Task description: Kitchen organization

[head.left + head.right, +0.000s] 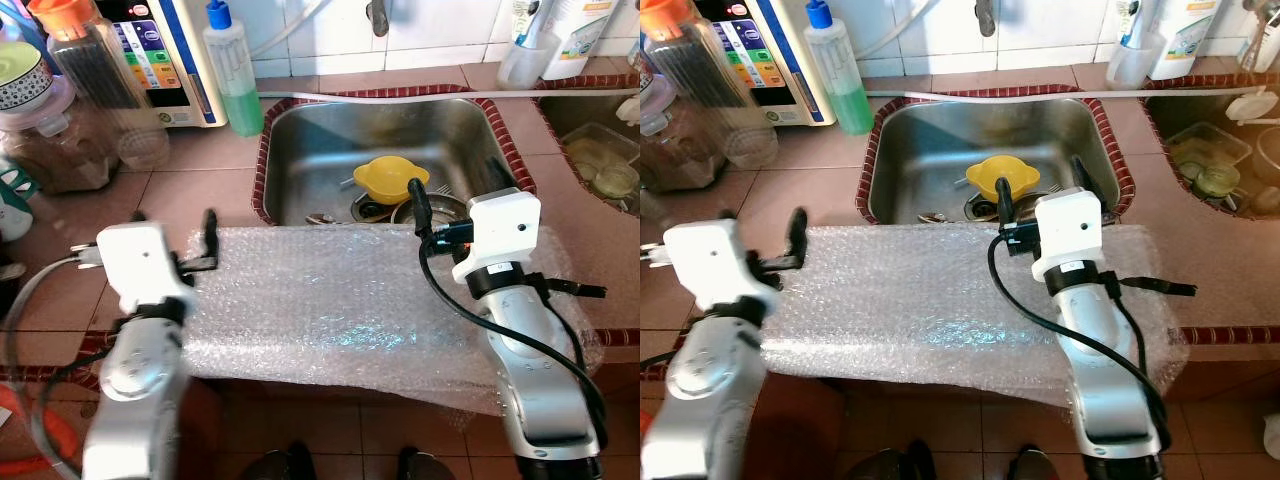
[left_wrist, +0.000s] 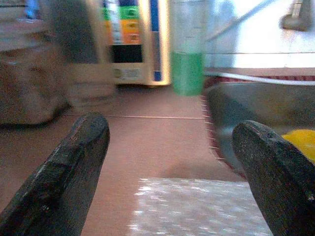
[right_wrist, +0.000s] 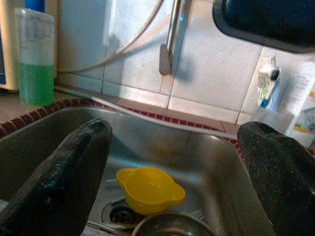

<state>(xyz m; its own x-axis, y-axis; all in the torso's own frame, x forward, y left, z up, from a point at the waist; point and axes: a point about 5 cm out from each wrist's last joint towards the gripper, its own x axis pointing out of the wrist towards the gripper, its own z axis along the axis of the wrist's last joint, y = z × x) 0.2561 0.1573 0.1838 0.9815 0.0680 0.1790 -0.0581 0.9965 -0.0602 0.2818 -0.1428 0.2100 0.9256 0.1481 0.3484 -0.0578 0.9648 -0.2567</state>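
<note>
Both arms hang over bubble wrap [image 1: 330, 300] on the surface [image 1: 190, 190], left hand [image 1: 175, 240] and right hand [image 1: 1040, 185] released, grasping nothing; yellow bowl [image 1: 388, 178] and dishes lie in the sink [image 1: 300, 150], so organizing appears hardly begun.

A sheet of clear bubble wrap [image 1: 340, 305], plastic and knobbly with soft glints, lies over the desk [image 1: 200, 190] of smooth reddish-brown tile with a dull sheen. The sink [image 1: 300, 150] is brushed metal, stained and matt, holding a glossy yellow plastic bowl [image 1: 390, 178] and a shiny metal pan [image 1: 440, 210]. The claw fingers [image 3: 64, 182] look matt black and grainy, the arm housings smooth white plastic and silver, and the soap bottle [image 1: 235, 85] is translucent plastic.
</note>
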